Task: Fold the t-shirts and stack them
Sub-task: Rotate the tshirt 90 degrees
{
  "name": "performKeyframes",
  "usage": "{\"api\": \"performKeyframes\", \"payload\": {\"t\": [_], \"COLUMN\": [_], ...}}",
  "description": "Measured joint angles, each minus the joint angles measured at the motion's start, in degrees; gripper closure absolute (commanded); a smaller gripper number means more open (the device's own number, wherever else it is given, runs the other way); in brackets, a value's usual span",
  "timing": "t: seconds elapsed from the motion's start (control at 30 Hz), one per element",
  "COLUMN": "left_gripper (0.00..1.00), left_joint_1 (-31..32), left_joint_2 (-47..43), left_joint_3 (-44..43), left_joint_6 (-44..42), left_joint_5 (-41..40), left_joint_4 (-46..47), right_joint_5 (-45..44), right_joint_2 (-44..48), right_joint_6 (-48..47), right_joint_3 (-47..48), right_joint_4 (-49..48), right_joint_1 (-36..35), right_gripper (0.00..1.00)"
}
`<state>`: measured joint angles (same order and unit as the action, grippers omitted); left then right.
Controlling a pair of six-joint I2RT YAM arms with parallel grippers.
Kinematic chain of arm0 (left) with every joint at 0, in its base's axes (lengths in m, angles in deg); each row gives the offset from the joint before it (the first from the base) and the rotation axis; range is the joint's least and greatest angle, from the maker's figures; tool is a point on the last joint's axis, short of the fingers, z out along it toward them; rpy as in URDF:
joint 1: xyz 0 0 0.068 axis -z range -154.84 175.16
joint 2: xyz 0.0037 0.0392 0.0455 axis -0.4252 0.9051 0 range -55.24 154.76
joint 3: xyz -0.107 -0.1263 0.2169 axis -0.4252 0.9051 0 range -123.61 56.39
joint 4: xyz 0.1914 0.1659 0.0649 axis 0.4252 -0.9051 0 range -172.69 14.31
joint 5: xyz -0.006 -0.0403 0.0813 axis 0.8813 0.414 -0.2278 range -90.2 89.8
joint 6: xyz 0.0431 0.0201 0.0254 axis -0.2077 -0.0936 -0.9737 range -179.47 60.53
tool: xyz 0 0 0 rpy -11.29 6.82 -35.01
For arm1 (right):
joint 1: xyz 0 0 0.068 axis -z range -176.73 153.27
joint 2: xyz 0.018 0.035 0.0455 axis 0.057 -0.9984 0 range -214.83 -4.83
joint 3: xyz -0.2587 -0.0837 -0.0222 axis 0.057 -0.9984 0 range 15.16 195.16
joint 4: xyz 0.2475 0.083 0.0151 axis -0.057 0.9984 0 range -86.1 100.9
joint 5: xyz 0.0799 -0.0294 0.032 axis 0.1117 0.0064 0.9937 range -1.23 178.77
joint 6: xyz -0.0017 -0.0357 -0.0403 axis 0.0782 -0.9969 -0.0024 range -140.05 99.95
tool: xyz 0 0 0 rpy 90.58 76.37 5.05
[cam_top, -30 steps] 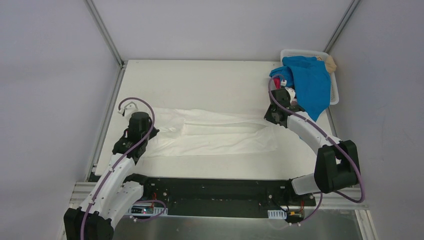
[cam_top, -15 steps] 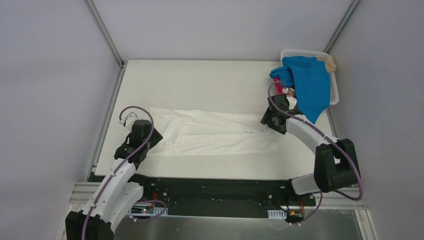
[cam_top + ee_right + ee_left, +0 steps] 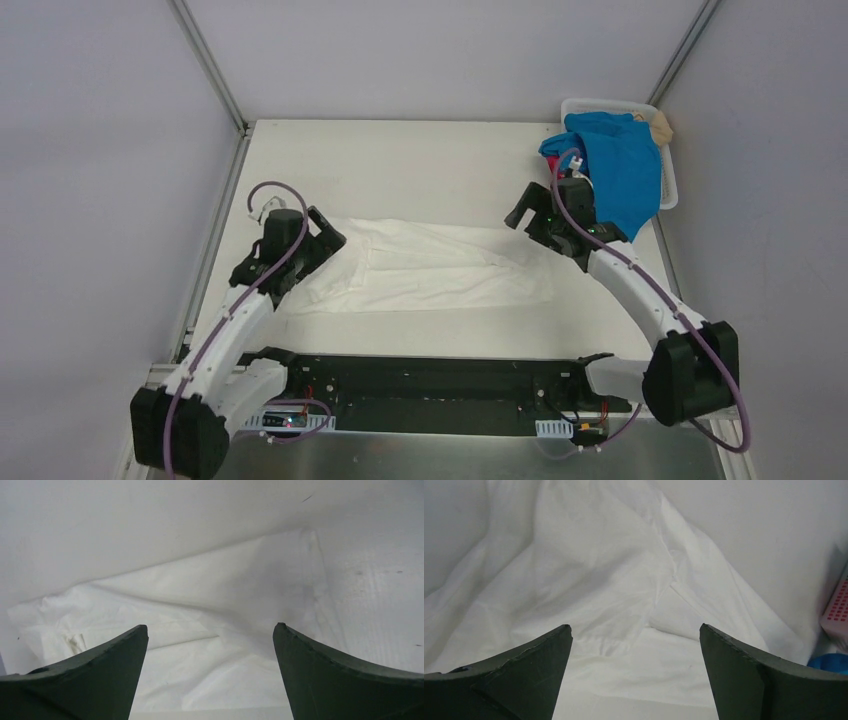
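Note:
A white t-shirt (image 3: 430, 270) lies flat as a long folded strip across the middle of the table. My left gripper (image 3: 329, 233) hovers over its left end, open, with only white cloth (image 3: 614, 580) below the fingers (image 3: 524, 675). Above the strip's right end my right gripper (image 3: 524, 208) is also open, and nothing sits between its fingers (image 3: 330, 675) over the white cloth (image 3: 210, 610). A bright blue t-shirt (image 3: 622, 172) drapes over the white basket (image 3: 668, 188) at the back right. A tan one (image 3: 660, 126) peeks out behind it.
The basket stands in the table's far right corner, right behind my right arm. In the left wrist view a pink patch (image 3: 837, 611) and a bit of blue cloth (image 3: 830, 663) show at the right edge. Grey walls close in three sides.
Both grippers went from shut to open and let go of the white t-shirt's ends. The right one has lifted higher, and both have tilted toward the cloth's middle. The shirt stays on the table.

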<state>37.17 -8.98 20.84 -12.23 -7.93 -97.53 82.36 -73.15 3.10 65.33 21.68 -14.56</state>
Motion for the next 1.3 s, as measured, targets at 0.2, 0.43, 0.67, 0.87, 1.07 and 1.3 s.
{"api": "performKeyframes", "payload": {"t": [0.2, 0.43, 0.67, 0.87, 1.07, 1.3], "left_gripper": [0.01, 0.01, 0.01, 0.01, 0.01, 0.01], "left_joint_1": [0.02, -0.15, -4.35, -9.2, -10.27, -8.79], "left_joint_2": [18.38, 25.14, 35.32, 52.76, 72.61, 97.59], "left_joint_3": [-2.91, -2.4, -4.98, -21.84, -50.69, -84.61], "left_joint_6": [-0.24, -0.17, 0.26, 0.37, 1.81, 7.39], "left_joint_5": [7.67, 7.39, 8.26, 12.33, 19.04, 30.36], "left_joint_4": [5.22, 7.06, 12.07, 15.15, 12.37, 10.36], "right_joint_5": [9.49, 10.08, 5.22, 5.62, 9.6, 15.47], "right_joint_2": [-14.84, -26.99, -28.3, -24.35, -14.86, -8.46], "right_joint_6": [-0.7, -0.68, -0.57, 0.09, 1.27, 1.62], "right_joint_3": [5.22, 7.93, 8.0, 2.64, -6.99, -13.66], "right_joint_4": [-3.08, -2.08, -1.73, -5.4, -6.54, -9.55], "right_joint_1": [-0.87, -0.92, -0.96, -1.31, -6.14, -21.11], "right_gripper": [0.01, 0.01, 0.01, 0.01, 0.01, 0.01]}}
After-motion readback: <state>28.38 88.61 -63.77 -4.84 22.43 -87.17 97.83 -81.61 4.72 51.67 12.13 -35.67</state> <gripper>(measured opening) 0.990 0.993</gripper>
